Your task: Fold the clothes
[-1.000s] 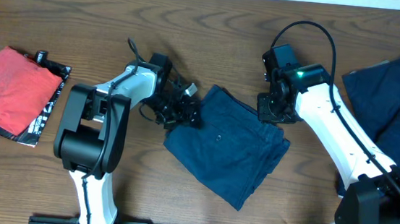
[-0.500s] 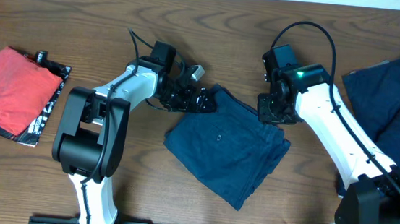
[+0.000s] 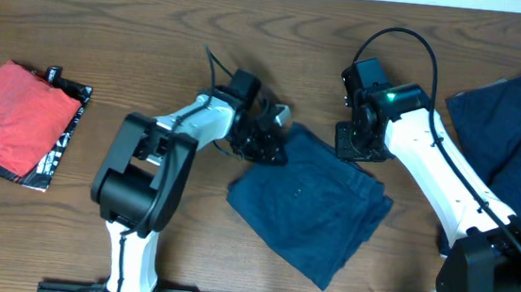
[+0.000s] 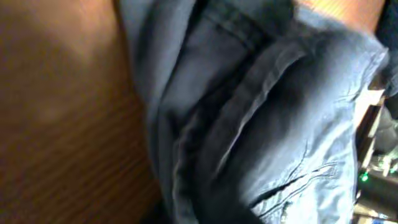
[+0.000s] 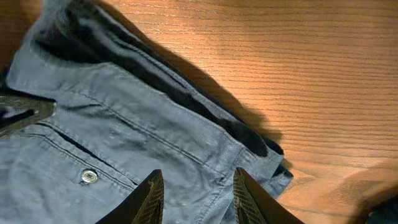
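The clothes being worked on are a folded navy garment (image 3: 307,207) lying mid-table, and its cloth (image 4: 261,112) fills the left wrist view. My left gripper (image 3: 275,143) sits at its upper left corner, shut on bunched fabric there, and its fingers are hidden by the cloth. My right gripper (image 3: 353,143) hovers at the upper right edge, open. In the right wrist view its fingertips (image 5: 152,199) straddle a seam of the garment (image 5: 124,137) near a metal button (image 5: 89,176). A second navy garment (image 3: 517,131) lies spread at the far right.
A red cloth (image 3: 13,115) rests on a black packet (image 3: 57,152) at the left edge. Bare wooden table (image 3: 111,19) runs along the back and in front of the left arm's base. The right arm's cable (image 3: 412,36) loops above it.
My left gripper moved right to the garment's upper left corner and closed from wide open. The garment shifted slightly right and toward the front. The right arm stayed still.
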Tool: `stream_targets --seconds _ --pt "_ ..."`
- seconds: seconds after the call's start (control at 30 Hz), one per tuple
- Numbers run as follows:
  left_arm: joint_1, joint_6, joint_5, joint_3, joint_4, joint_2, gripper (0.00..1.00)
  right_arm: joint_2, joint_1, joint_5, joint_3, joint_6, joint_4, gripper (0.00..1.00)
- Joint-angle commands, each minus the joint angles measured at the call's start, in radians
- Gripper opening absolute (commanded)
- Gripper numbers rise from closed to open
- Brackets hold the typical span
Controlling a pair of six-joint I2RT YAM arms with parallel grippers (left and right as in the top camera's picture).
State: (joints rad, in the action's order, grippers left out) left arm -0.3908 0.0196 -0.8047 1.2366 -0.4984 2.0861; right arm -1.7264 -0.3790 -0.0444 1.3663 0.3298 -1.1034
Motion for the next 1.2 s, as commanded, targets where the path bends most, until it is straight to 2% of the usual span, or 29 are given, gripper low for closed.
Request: stream_targets --seconds 0.0,0.17,0.37,0.57,0.8,1.0,1.17 --pt "0.013 0.002 0.066 -0.024 -0.009 0.034 0.06 0.021 0.006 -0.012 0.008 0.013 -0.001 0.36" --pt "0.052 0.002 0.136 -0.014 -0.035 0.016 0.06 0.021 0.006 -0.012 0.008 0.013 0.0 0.35" --pt "0.188 0.003 0.274 0.023 -0.122 -0.105 0.06 0.021 0.015 -0.027 0.008 0.013 -0.006 0.36" --pt "0.417 -0.01 0.367 0.027 -0.114 -0.343 0.06 0.021 0.028 -0.027 0.008 0.013 -0.011 0.35" --pt "0.729 -0.112 0.482 0.027 0.054 -0.544 0.06 0.021 0.028 -0.027 0.008 0.013 -0.014 0.35" --pt "0.949 -0.113 0.481 0.026 0.1 -0.545 0.07 0.021 0.028 -0.027 0.008 0.013 -0.016 0.35" --pt "1.064 -0.19 0.481 0.026 0.097 -0.512 0.06 0.021 0.028 -0.027 0.008 0.013 -0.025 0.36"
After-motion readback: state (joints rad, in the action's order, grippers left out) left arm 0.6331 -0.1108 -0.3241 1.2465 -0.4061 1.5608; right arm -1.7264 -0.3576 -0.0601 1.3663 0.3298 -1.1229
